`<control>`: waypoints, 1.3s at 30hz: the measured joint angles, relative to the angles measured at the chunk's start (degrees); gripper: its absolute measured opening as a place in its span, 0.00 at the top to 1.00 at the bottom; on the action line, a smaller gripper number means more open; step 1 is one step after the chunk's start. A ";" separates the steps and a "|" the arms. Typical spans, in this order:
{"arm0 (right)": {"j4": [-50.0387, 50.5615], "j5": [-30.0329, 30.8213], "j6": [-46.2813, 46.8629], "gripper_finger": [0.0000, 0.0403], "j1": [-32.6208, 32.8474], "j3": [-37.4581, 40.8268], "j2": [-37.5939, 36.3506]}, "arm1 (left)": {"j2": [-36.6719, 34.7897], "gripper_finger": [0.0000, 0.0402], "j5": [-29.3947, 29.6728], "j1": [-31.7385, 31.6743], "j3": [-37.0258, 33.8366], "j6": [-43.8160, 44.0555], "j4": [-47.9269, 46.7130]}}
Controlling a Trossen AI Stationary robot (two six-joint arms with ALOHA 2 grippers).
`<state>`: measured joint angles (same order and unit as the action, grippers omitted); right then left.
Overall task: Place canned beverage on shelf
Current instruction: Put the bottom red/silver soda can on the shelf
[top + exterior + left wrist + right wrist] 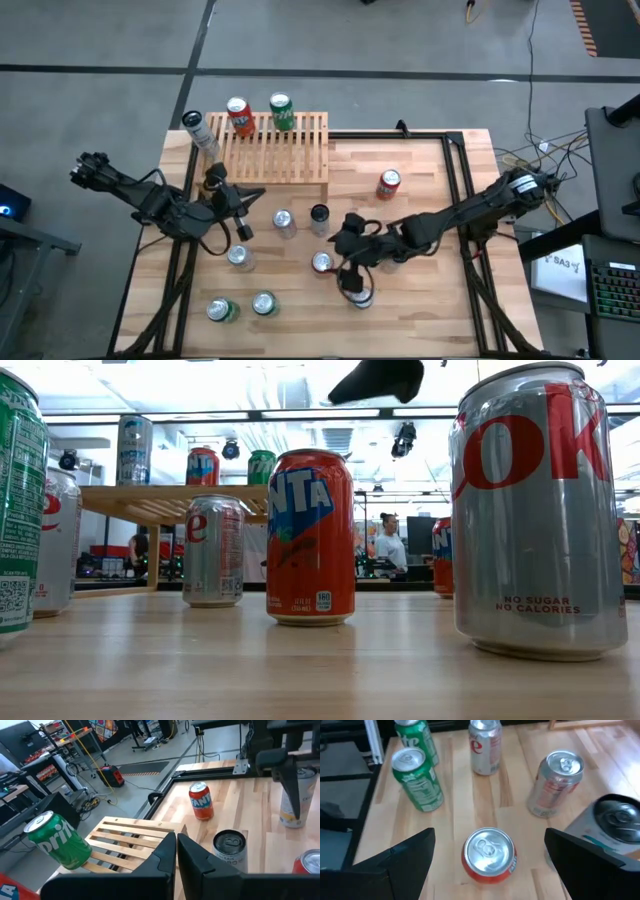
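A wooden table [420, 200] is seen from above, with a slatted shelf [290, 150] at its far edge already carrying three cans while many are left loose. The right claw [352, 268] is held wide open around a red can [488, 854], not yet gripped. The left claw [222, 195] is shut and empty beside the shelf.

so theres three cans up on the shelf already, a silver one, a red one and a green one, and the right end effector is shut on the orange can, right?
Not quite. The right end effector is open, its fingers standing wide on either side of the orange can without gripping it, as the right wrist view shows. The rest holds: a silver can, a red can and a green can stand on the shelf.
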<state>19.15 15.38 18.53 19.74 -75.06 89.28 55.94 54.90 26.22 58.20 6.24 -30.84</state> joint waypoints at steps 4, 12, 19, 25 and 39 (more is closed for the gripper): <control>1.85 1.30 0.22 0.10 0.68 -3.66 4.31 | 0.64 1.00 -0.15 0.07 -0.01 0.92 -0.02; 13.46 2.66 1.11 0.10 1.54 -15.16 12.63 | 1.16 1.00 -3.88 0.47 -0.08 1.97 -0.07; 25.29 2.18 1.07 0.10 3.05 -24.64 17.81 | 1.16 1.00 -4.99 1.55 -0.19 2.87 -0.02; 35.80 -2.10 5.80 0.10 5.36 -30.31 18.31 | 1.16 1.00 -4.99 2.55 -0.19 3.33 -0.03; 50.61 -8.35 14.87 0.10 11.62 -36.25 18.31 | 1.18 1.00 -4.97 2.62 -0.16 3.39 0.44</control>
<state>69.76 7.03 33.40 31.36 -111.32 107.59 57.12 49.93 28.84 58.04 9.63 -30.39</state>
